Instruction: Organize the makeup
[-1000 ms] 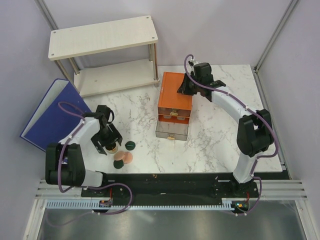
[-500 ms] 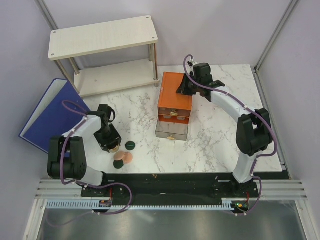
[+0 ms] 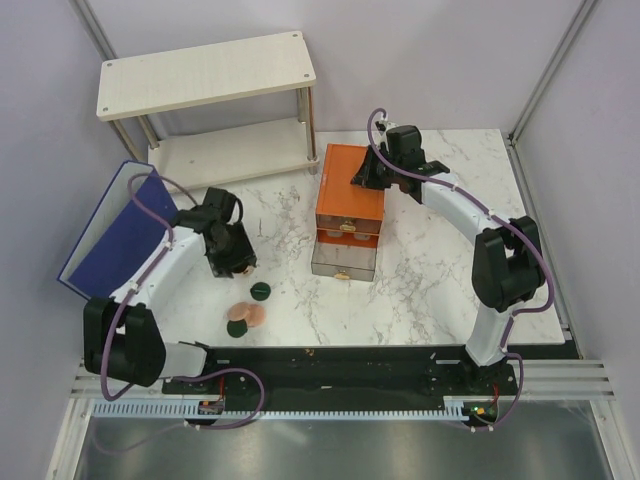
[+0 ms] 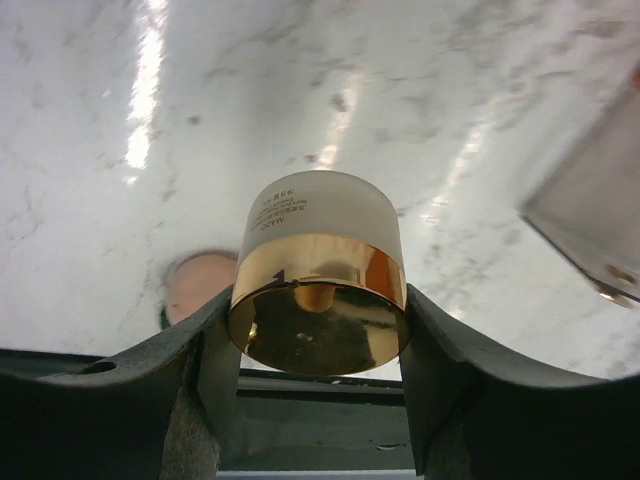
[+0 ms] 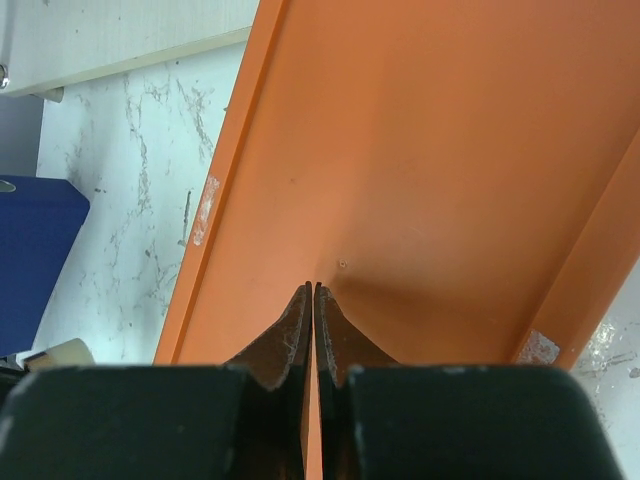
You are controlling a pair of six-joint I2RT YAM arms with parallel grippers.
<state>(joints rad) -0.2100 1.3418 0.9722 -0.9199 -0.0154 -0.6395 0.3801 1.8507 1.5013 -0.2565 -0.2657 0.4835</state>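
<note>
My left gripper [image 3: 236, 258] is shut on the gold-rimmed jar [image 4: 318, 270], with a finger on each side of its gold band, and holds it above the marble table. Below and nearer the front edge lie a dark green compact [image 3: 260, 291], two peach discs [image 3: 250, 314] and a second dark green compact [image 3: 237, 328]. One peach disc [image 4: 195, 285] also shows behind the jar in the left wrist view. My right gripper [image 5: 314, 288] is shut with nothing in it, its tips resting on top of the orange drawer box [image 3: 350, 185].
The box's lowest grey drawer [image 3: 343, 260] stands pulled out toward the front. A big blue binder [image 3: 110, 235] leans at the table's left edge. A two-tier wooden shelf [image 3: 205, 75] stands at the back left.
My left gripper closed on the gold-rimmed jar, lifted it off the table and carried it back and to the right. The binder stands a little more upright. The right arm has not moved.
</note>
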